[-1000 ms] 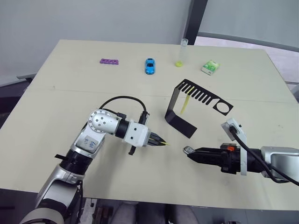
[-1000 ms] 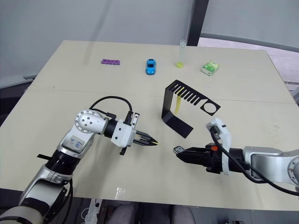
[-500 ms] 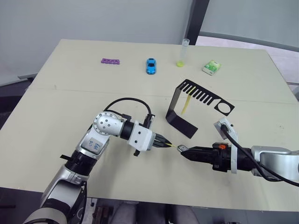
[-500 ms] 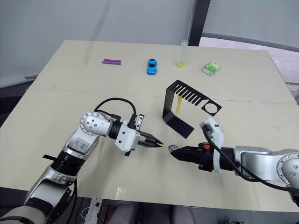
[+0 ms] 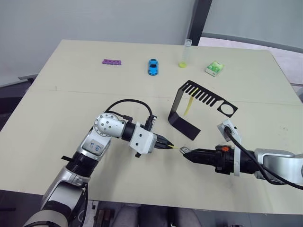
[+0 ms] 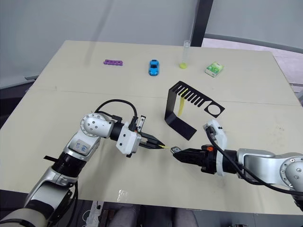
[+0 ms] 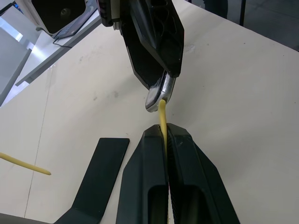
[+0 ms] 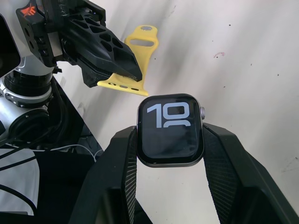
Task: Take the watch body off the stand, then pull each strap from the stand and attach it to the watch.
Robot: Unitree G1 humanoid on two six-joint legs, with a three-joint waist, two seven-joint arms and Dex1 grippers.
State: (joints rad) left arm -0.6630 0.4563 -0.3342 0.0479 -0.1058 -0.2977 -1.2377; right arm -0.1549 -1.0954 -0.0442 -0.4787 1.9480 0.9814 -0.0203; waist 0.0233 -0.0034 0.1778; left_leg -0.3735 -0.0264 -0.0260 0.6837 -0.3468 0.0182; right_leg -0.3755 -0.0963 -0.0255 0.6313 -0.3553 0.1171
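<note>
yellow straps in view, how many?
2. One strap is pinched in the left gripper, its end at the watch body. The other hangs from the stand.

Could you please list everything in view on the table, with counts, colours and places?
watch body: one, black with a lit screen, gripped by the right hand above the near table.
straps: two, yellow; one pinched by the left hand with its end at the watch body, one hanging from the stand's comb.
stand: one, black, centre-right of the table.
toy car: one, blue, far centre.
tube: one, clear with a yellow bottom, upright, far side, right of the car.
small box: one, green and white, far right.
purple piece: one, far left.
table: one, beige.
left hand: one, black, shut on a strap.
right hand: one, black, shut on the watch body.
</note>
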